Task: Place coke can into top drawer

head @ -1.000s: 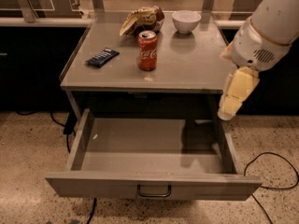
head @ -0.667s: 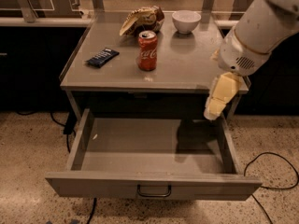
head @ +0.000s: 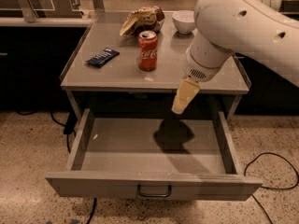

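Note:
The coke can (head: 147, 50) stands upright on the grey counter top (head: 121, 71), near its middle. The top drawer (head: 154, 183) below is pulled out wide, with its dark loop handle (head: 154, 192) at the centre of the front panel. Nothing lies in the drawer except the arm's shadow. My gripper (head: 183, 97) hangs on the white arm in front of the counter's front edge, above the open drawer and to the right of and lower than the can. It holds nothing.
A brown-and-tan snack bag (head: 141, 19) and a white bowl (head: 184, 21) sit at the back of the counter. A dark blue bar wrapper (head: 102, 57) lies at its left. Cables run over the speckled floor (head: 271, 171) at both sides.
The arm has swung left, bringing my gripper from the counter's right end towards the middle, closer to the can. The can and drawer have not moved.

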Controlling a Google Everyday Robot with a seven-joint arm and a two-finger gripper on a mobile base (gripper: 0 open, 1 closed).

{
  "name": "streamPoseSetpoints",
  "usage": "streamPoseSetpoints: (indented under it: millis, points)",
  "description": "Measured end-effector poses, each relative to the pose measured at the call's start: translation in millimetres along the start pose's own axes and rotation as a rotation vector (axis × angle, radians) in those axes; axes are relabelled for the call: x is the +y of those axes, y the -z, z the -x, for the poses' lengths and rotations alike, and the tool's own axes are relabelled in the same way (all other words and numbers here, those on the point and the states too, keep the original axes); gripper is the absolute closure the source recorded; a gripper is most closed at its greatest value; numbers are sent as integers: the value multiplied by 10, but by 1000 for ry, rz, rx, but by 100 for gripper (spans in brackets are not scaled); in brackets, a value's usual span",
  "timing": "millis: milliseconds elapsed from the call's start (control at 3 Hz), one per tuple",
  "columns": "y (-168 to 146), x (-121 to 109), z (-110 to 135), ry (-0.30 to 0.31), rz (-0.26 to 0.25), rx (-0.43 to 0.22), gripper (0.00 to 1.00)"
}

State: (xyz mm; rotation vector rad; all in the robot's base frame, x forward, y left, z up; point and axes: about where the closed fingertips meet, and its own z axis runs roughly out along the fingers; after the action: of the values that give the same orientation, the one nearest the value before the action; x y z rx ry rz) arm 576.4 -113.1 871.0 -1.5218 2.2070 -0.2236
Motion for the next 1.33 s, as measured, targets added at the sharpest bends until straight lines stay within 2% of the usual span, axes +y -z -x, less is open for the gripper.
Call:
streamPoseSetpoints:
  millis: [333, 667, 1000, 1333]
  points:
    - [-51, -130, 56, -151, -60, -23, 0]
    - [-44, -129, 61, -214, -60, -27, 0]
    - [-44, -129, 61, -214, -60, -27, 0]
    - [-94, -181, 59, -268, -28, -107, 0]
